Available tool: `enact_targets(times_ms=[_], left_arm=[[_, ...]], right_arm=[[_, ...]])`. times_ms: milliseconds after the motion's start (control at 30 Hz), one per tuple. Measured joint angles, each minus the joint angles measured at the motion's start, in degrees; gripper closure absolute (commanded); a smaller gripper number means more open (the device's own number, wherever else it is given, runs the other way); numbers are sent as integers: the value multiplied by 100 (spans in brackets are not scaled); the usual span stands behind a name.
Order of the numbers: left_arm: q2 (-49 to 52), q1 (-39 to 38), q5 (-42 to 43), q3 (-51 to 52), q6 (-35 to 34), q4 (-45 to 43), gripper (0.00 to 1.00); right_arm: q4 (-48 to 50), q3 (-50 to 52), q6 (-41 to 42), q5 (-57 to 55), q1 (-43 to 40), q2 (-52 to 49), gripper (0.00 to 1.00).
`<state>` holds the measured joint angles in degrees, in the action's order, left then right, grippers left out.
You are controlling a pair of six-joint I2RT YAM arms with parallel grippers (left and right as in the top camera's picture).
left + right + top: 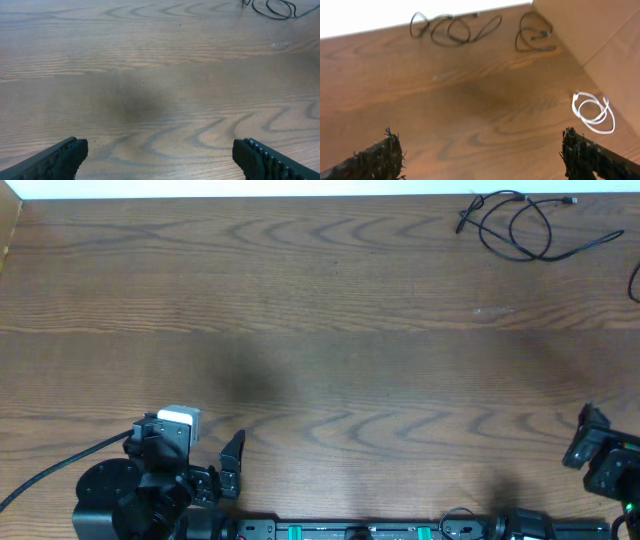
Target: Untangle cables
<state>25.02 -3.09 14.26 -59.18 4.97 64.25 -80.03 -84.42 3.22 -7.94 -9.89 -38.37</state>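
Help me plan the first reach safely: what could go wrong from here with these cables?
1. The black cables overlap in loops by the far edge of the table; tugging one strand could tighten them or drag them off.
2. The white cable lies close to the side panel; the open right tool might hit it reaching there.

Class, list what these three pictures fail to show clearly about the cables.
- Overhead: the second black cable is cut off by the right edge; the white cable falls outside this view.
- Left wrist: the looped black cable is cut by the top edge.
- Right wrist: its crossings are too small to tell knots from overlaps.
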Motion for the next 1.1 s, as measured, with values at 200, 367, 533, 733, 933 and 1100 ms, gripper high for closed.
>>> enact_targets(times_ms=[200,367,533,733,933,1100], left_arm=[[0,0,-2,0,0,0,0],[0,0,0,0,0,0,0],[0,0,-2,0,0,0,0],[0,0,-2,0,0,0,0],[0,0,0,0,0,0,0],[0,0,-2,0,0,-4,0]], right_arm=[[-76,0,164,251,0,0,1],[-74,0,249,474,0,0,1],[-74,0,267,715,0,0,1],[-74,0,264,960,0,0,1],[33,66,254,1182,0,2,1],[634,647,190,1464,0,37,1]])
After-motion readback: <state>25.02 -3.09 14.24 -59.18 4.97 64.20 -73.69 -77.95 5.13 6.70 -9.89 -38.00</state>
